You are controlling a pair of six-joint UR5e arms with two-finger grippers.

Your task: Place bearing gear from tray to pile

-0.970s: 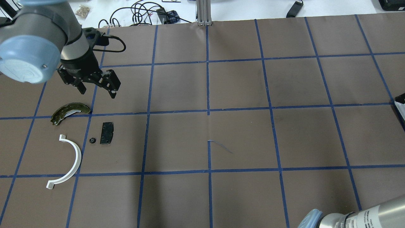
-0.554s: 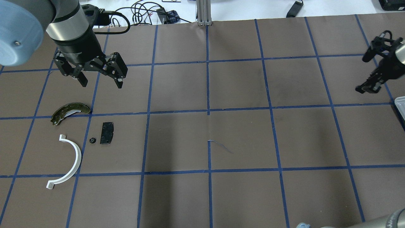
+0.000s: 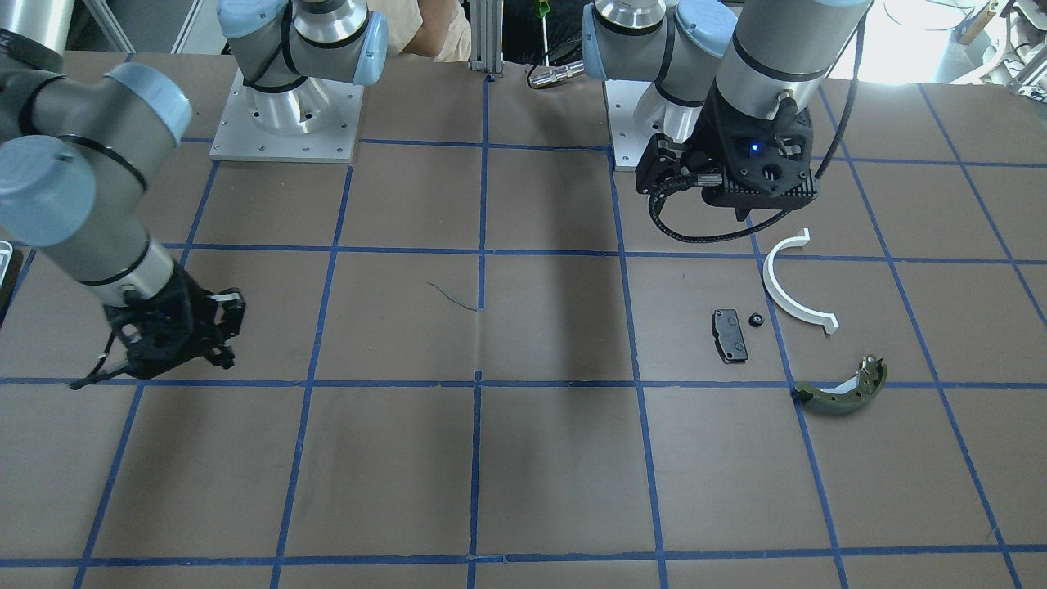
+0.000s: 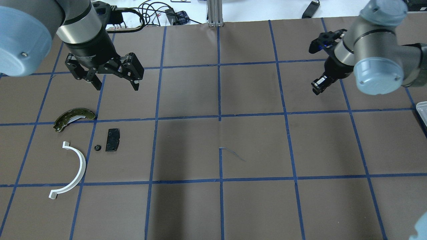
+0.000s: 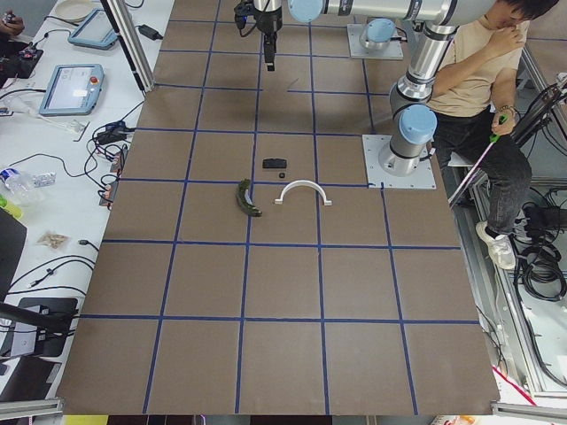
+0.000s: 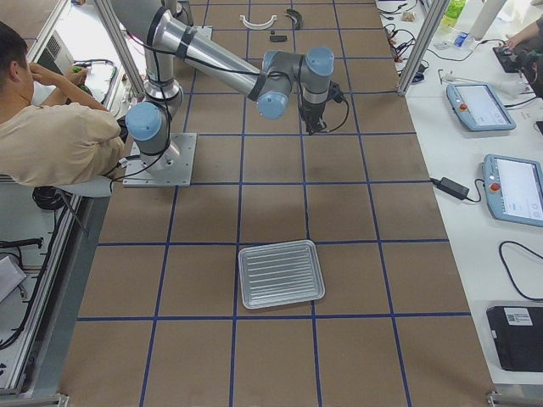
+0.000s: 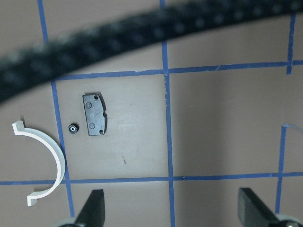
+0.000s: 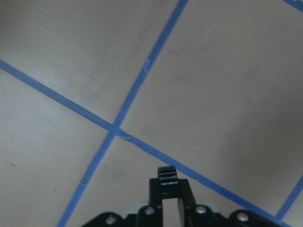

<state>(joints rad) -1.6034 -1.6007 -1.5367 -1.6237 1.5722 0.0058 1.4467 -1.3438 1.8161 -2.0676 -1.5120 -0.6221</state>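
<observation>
Pile [image 4: 110, 145] at left counts one shoe [image 4: 75, 118], one half-ring [image 4: 71, 170], one small gear [image 4: 97, 148] and one plate [image 4: 112, 140]. Left claw [image 4: 116, 87] hangs just beyond it, jaws wide apart. Right claw [image 4: 317, 89], far right, is clamped on a second gear [image 8: 168, 176], well apart from the pile. One tray [image 4: 421, 109] shows at the right edge, near that claw.

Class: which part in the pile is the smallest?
The round black gear, lying between the white half-ring and the black plate; every other part dwarfs it.
</observation>
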